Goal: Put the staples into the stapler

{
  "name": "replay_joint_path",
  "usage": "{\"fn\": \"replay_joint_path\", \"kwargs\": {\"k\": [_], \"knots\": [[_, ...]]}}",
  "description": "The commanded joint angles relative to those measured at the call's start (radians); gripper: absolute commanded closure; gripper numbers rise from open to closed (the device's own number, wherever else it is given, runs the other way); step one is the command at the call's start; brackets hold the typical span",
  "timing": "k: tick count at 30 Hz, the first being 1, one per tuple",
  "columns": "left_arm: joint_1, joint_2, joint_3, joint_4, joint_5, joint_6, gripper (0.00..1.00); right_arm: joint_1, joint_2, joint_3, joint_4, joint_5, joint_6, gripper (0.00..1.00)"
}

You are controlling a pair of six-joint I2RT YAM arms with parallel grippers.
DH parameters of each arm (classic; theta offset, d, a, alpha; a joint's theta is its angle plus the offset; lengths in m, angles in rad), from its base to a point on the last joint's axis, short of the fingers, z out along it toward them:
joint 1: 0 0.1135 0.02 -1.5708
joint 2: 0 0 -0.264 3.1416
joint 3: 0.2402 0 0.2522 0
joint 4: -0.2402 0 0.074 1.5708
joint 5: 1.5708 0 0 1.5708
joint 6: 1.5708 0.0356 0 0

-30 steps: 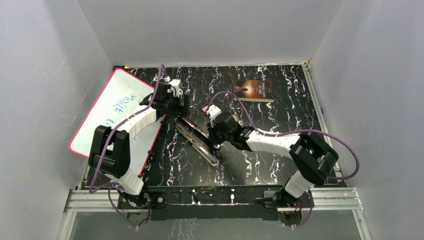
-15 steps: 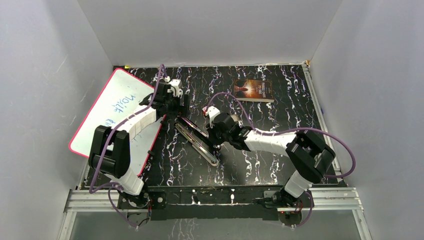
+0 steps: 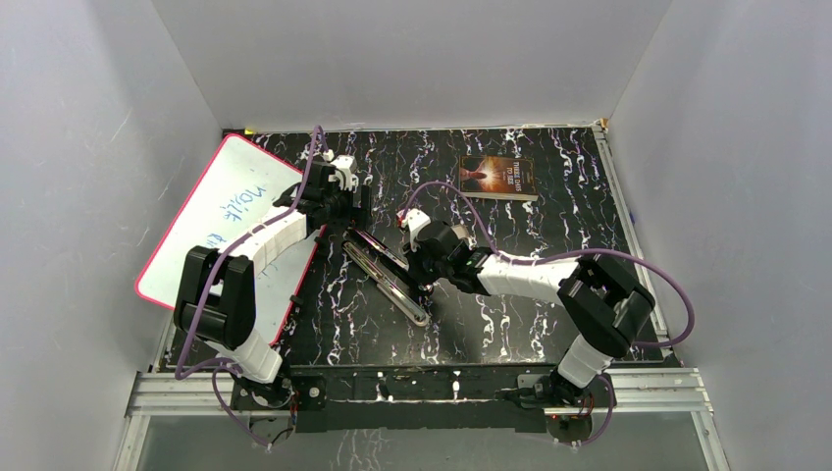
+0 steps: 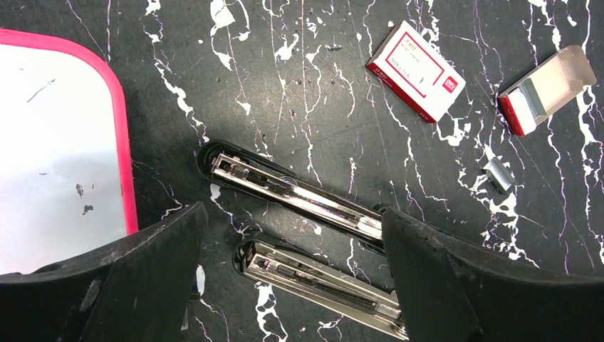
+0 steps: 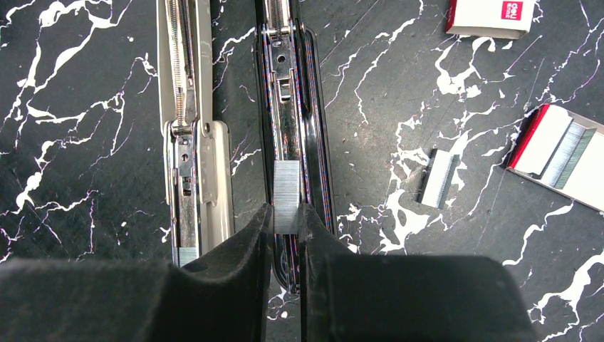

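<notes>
Two staplers lie opened flat in mid-table, a dark one [image 5: 288, 107] and a silvery one [image 5: 189, 142] side by side. My right gripper [image 5: 286, 214] is shut on a short silvery strip of staples [image 5: 286, 192], held along the dark stapler's channel near its end. My left gripper [image 4: 293, 214] is open and empty. It hovers over the staplers' far ends, fingers [image 4: 157, 263] either side of both. Another loose staple strip [image 5: 438, 178] lies on the table to the right.
An open staple box [image 5: 563, 157] and a closed red-and-white box [image 5: 491, 14] lie right of the staplers. A pink-rimmed whiteboard [image 3: 231, 211] leans at the left, just behind the left arm. A book [image 3: 498, 177] lies at the back.
My right arm has shifted slightly left, but its gripper has stayed over the dark stapler. The left arm and the staplers have not moved.
</notes>
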Motion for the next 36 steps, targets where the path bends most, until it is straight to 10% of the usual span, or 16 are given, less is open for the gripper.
{"fn": "replay_joint_path", "kwargs": {"k": [1,36], "knots": [[0.003,-0.009,0.028,-0.014,0.011,0.002,0.09,-0.006,0.017,0.046,-0.051,0.005,0.002,1.0],[0.004,-0.009,0.027,-0.015,0.008,0.003,0.09,-0.006,-0.018,0.043,-0.028,0.006,-0.002,1.0]]}}
